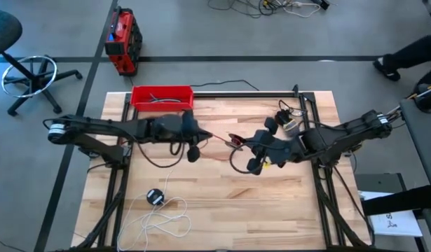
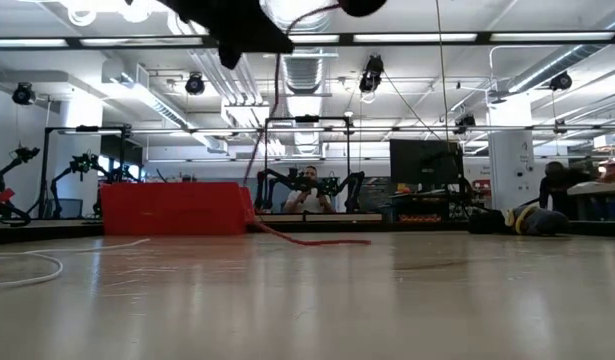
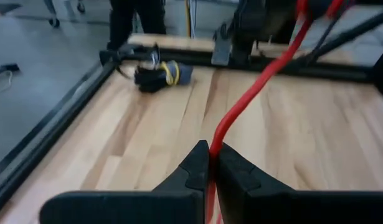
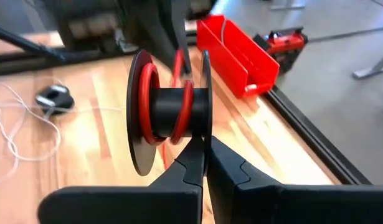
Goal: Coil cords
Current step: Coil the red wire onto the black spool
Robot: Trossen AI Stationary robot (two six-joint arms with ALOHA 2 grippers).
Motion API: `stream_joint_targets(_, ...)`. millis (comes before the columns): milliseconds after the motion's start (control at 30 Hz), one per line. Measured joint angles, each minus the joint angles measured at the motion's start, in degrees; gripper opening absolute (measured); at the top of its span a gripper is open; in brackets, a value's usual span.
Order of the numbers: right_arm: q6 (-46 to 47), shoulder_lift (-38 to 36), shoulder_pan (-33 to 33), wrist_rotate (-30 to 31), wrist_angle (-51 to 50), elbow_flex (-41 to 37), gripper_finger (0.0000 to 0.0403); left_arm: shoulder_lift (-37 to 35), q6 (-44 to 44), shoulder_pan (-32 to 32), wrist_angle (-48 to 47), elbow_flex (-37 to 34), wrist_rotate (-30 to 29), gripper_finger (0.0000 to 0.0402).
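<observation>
The red cord [image 3: 253, 90] runs between my two grippers above the table's middle. Part of it is wound on a black spool [image 4: 169, 112]; a slack part hangs down and lies on the table [image 2: 312, 240]. My left gripper [image 1: 201, 136] is shut on the cord. To its right, my right gripper [image 1: 237, 142] is shut on the spool. The white cord [image 1: 162, 218] lies in loose loops near the front left, its round black disc [image 1: 155, 197] flat on the wood. My left gripper pinches the red cord [image 3: 211, 163] between its two fingers, a single strand that passes between them. From the fingers the cord rises clear of the table toward the right gripper. My right gripper pinches the rim of one of the spool's black flanges [image 4: 205, 134] between its two fingers. The spool is lifted clear of the table, its axis lying across the fingers, with red turns [image 4: 147, 102] round the hub.
A red tray [image 1: 161, 96] with dark cables stands at the far left edge. A dark bundle tied with yellow [image 3: 163, 74] lies at the far right by the black frame [image 1: 310, 105]. A red toolbox [image 1: 122, 42] sits on the floor beyond.
</observation>
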Motion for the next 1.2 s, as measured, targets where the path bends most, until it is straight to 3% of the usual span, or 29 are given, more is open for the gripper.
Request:
stream_joint_targets(167,0.7,2.9,-0.1,0.4,-1.0,-0.1,0.0000,-3.5,-6.0,0.0,1.0,0.0,3.0,0.0008)
stream_joint_targets(467,0.7,8.6,-3.2,4.0,6.0,-0.1,0.0000,-0.3,-15.1,-0.4,15.4,0.0,17.2,0.0009)
stream_joint_targets(1200,0.2,9.0,-7.0,5.6,19.5,-0.3,0.0000,10.5,-14.1,-0.5,26.2,0.0,15.2,0.0027)
